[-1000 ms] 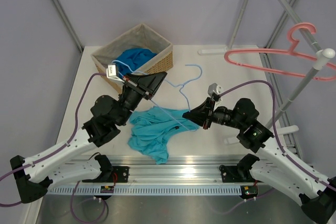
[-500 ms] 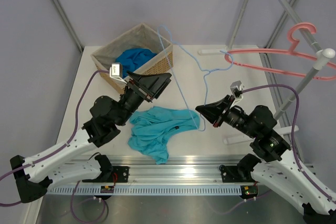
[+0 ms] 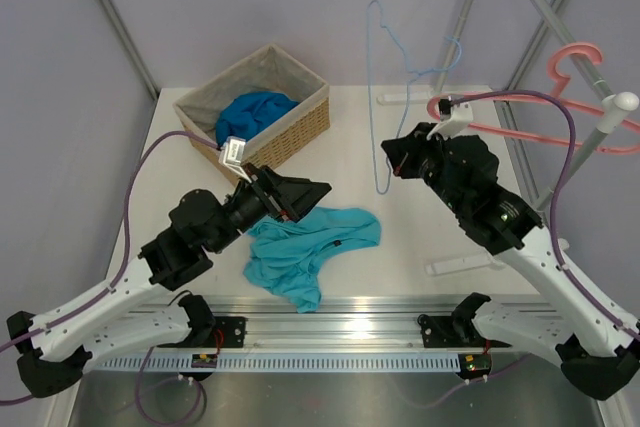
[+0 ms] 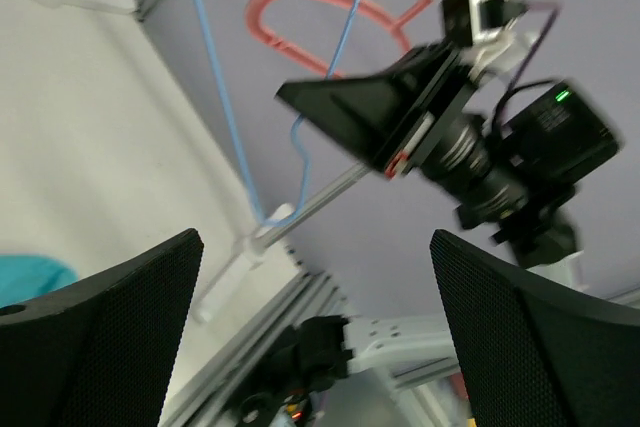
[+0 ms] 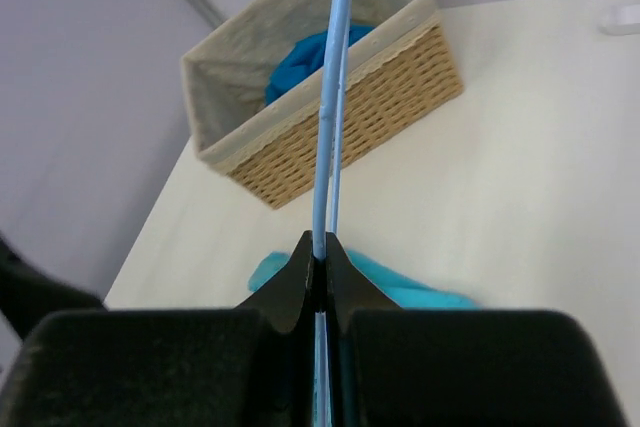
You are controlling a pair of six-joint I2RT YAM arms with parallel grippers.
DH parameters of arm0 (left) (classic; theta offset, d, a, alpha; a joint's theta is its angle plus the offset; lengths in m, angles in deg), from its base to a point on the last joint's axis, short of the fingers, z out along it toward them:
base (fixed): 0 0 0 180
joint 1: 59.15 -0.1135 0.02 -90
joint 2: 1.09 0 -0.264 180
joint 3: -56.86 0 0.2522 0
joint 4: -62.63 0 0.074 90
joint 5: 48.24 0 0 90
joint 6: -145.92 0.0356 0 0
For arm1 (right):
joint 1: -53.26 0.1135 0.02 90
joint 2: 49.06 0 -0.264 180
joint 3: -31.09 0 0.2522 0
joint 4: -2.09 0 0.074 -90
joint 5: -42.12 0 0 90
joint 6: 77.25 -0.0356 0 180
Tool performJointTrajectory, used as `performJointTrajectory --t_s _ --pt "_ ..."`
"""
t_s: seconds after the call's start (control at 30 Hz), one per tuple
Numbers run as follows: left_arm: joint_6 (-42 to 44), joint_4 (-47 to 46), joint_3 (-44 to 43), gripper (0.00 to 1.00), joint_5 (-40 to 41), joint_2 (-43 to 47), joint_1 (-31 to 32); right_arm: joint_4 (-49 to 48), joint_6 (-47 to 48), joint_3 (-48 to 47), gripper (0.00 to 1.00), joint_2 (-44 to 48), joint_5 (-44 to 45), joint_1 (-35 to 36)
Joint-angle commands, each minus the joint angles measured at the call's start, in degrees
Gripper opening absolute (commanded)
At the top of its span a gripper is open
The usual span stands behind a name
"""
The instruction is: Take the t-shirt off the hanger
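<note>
The light teal short-sleeved fabric t-shirt (image 3: 310, 252) lies crumpled on the pale counter (image 3: 430, 232), apart from the thin light-blue wire hanger (image 5: 324, 167). The right gripper (image 5: 318, 247) is clenched on this hanger's wire and holds it in the air. The left gripper (image 4: 312, 247) is released and empty, high above the counter.

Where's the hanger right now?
Right wrist view: the hanger is pinched in the right end effector. From above, it is raised over the table's right-centre, clear of the t-shirt lying front-centre.
</note>
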Motion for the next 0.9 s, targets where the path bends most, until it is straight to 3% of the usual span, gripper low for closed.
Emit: performJointTrajectory --t_s 0.0,0.2,0.37,0.67,0.87 --pt "12.81 13.08 -2.23 0.99 2.56 1.81 0.26 1.05 -1.18 -6.78 0.00 -3.63 15.42 0.04" --pt "18.28 16.09 3.30 0.99 4.59 6.02 0.26 1.06 -4.95 -13.29 0.00 -11.88 31.31 0.13" --pt "22.94 18.62 3.41 0.99 -3.92 3.31 0.26 -1.06 -5.40 -19.07 0.00 -20.74 39.59 0.13" --pt "25.84 20.31 6.12 0.99 -6.65 3.48 0.26 6.67 -13.40 -37.10 0.00 -39.13 57.87 0.04" --pt "24.44 20.66 7.00 0.99 -6.75 5.85 0.26 12.11 -11.82 -50.81 0.00 -48.01 61.40 -0.48"
